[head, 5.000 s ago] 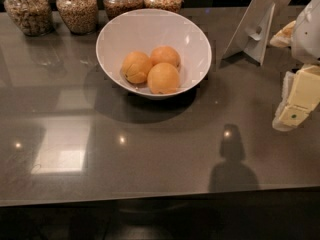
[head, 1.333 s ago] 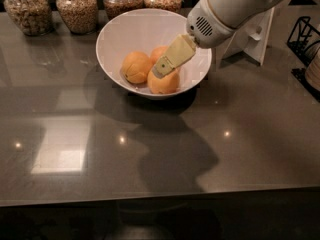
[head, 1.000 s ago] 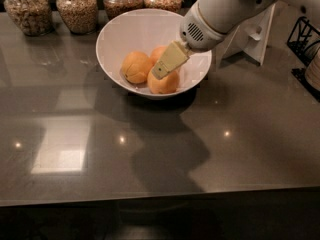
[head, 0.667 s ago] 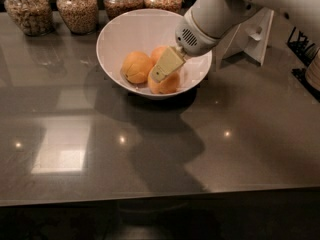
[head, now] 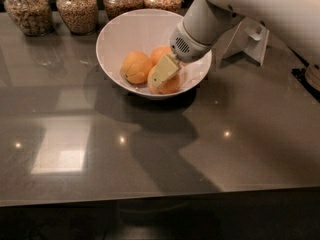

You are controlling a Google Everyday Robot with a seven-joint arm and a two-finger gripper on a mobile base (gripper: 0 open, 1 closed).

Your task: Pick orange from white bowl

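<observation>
The white bowl [head: 125,31] stands at the back middle of the grey table and holds three oranges. The orange [head: 171,85], the front one, lies against the bowl's near right wall. A second orange [head: 136,66] with a dark crease lies to its left, and a third [head: 160,53] lies behind. My gripper [head: 163,72] reaches in from the upper right and is down inside the bowl, right over the front orange, covering its upper left part. The white arm hides the bowl's far right rim.
Several glass jars of grains [head: 77,8] line the back edge of the table. A white stand [head: 248,38] sits to the right of the bowl, behind the arm. A dark object [head: 307,80] lies at the right edge.
The arm swung from the table's right side over the bowl. In the last second the gripper sank slightly down and left onto the front orange. The oranges have not moved.
</observation>
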